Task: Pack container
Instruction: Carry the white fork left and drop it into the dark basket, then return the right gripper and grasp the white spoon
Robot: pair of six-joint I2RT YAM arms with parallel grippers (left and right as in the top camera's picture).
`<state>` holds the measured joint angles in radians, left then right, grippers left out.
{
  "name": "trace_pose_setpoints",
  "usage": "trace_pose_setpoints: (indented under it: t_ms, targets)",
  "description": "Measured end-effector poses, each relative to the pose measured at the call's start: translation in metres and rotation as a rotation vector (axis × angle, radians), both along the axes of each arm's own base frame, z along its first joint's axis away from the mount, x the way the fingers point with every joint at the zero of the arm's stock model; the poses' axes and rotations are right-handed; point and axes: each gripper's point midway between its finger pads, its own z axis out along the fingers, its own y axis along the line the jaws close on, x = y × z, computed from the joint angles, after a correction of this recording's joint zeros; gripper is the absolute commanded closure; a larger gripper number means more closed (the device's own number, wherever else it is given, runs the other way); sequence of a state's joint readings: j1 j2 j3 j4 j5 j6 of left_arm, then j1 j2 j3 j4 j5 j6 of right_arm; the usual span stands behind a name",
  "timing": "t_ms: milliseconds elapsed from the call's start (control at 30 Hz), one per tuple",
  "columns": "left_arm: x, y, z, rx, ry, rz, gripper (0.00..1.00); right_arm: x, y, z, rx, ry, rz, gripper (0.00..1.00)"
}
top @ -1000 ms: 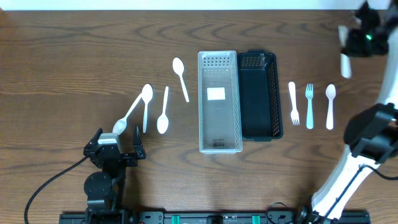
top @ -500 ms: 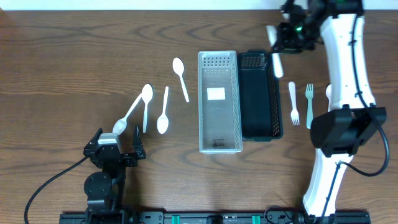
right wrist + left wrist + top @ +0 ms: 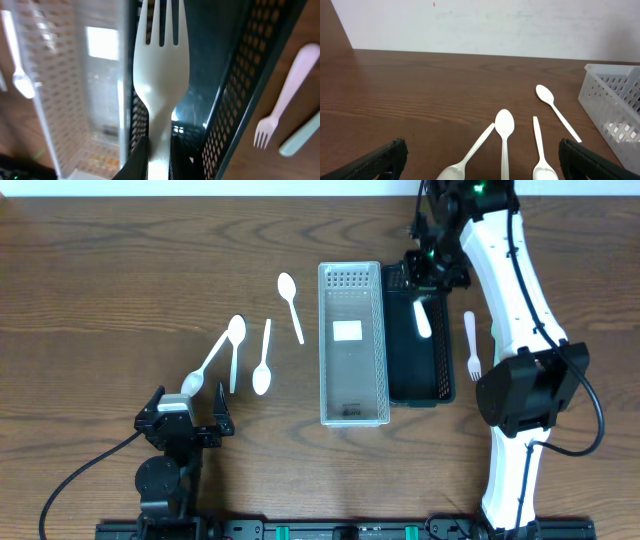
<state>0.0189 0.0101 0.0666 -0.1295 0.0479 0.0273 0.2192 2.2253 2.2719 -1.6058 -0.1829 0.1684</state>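
Swinging in from the far right, the right arm now hangs over the black bin (image 3: 446, 375); a second ago it was well to the right of that bin, past its far end.

From overhead, the right claw (image 3: 426, 285) is clamped on a white fork (image 3: 423, 320). The fork hangs above the far half of the black bin, and whether it touches the floor I cannot tell. A clear bin (image 3: 325, 380) stands against the black bin's left wall, with no cutlery in it. A second fork (image 3: 471, 345) lies on the surface (image 3: 100, 280) just right of the black bin; anything further right is hidden by the arm. Four spoons (image 3: 263, 362) lie well left of the black bin, beyond the clear one. The left claw (image 3: 187, 415) sits far left of the black bin, jaws wide apart and holding nothing.

In the left wrist view, both fingers (image 3: 385, 160) stand spread, with the spoons on the wood ahead of them. A corner of the clear bin shows at the right; the black bin is out of sight.

In the right wrist view, the fingers (image 3: 142, 157) pinch the fork's handle. Its tines point along the black bin's dark floor, and the second fork lies outside the bin's mesh wall.

The step in hand looks like dropping this fork into the black bin. The next move calls for lowering it between the walls, keeping it lengthwise, then parting the jaws so it lies flat. After that the second fork is the nearest piece to fetch.
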Motion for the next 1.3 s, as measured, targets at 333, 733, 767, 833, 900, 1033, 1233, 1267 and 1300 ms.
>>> trace_pose_setpoints:
  t_ms: [333, 733, 767, 833, 900, 1033, 1233, 1267, 1300]
  targets:
    - [0.0, 0.0, 0.0, 0.0, 0.0, 0.0, 0.02, -0.006, -0.006, -0.045, -0.043, 0.064, -0.046, 0.08]
    - [0.0, 0.0, 0.0, 0.0, 0.0, 0.0, 0.02, -0.002, -0.046, -0.038, -0.062, 0.061, -0.021, 0.01]
    - [0.0, 0.0, 0.0, 0.0, 0.0, 0.0, 0.02, 0.0, -0.06, -0.034, -0.062, 0.06, -0.023, 0.01]
    - [0.0, 0.0, 0.0, 0.0, 0.0, 0.0, 0.02, 0.002, -0.094, -0.028, -0.061, 0.054, -0.031, 0.01]
    - [0.0, 0.0, 0.0, 0.0, 0.0, 0.0, 0.02, 0.0, -0.13, -0.025, -0.059, 0.055, -0.042, 0.01]
    - [0.0, 0.0, 0.0, 0.0, 0.0, 0.0, 0.02, -0.006, -0.198, -0.027, -0.066, 0.04, -0.088, 0.01]
    - [0.0, 0.0, 0.0, 0.0, 0.0, 0.0, 0.02, -0.018, -0.254, -0.045, -0.081, 0.042, -0.173, 0.01]
    - [0.0, 0.0, 0.0, 0.0, 0.0, 0.0, 0.02, -0.02, -0.26, -0.05, -0.086, 0.049, -0.185, 0.01]
    - [0.0, 0.0, 0.0, 0.0, 0.0, 0.0, 0.02, -0.023, -0.264, -0.055, -0.091, 0.054, -0.194, 0.01]
